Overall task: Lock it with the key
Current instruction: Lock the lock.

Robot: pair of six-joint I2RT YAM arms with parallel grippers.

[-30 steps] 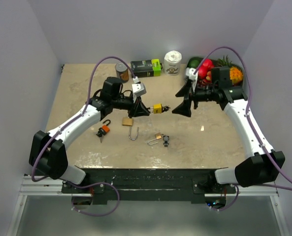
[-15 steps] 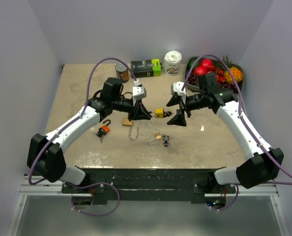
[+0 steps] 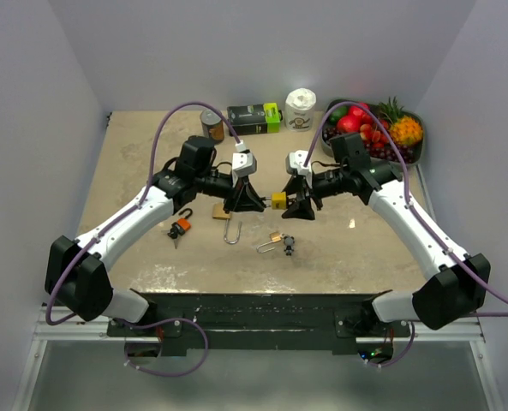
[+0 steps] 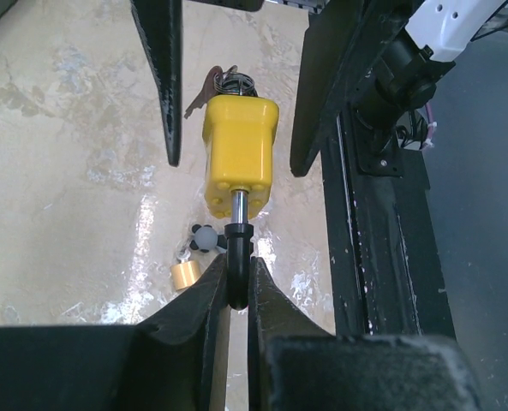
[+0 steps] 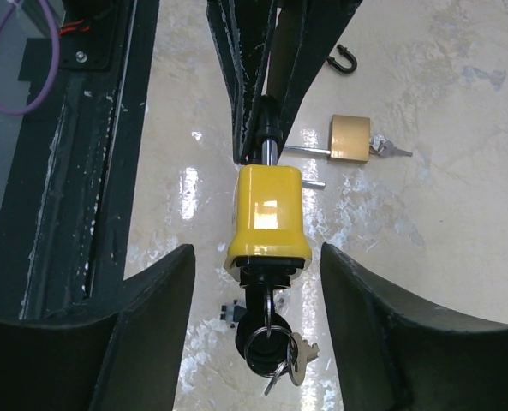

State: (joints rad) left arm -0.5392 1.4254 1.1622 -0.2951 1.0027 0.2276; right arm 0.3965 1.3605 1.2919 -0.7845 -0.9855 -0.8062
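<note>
Padlock [image 4: 240,145], yellow: held off the bench [image 5: 459,128], straight ahead of the left hand [image 4: 236,287], which is pinched tight on its shackle [image 4: 236,248]. Key [image 5: 258,330] (black head, ring [image 5: 271,353] of further keys hanging) sits in the end away from that hand. Right hand [image 5: 258,257]: spread wide, straddling the lock body with a gap at each side, gripping nothing. Brass locks lie on the bench below the hands.
</note>
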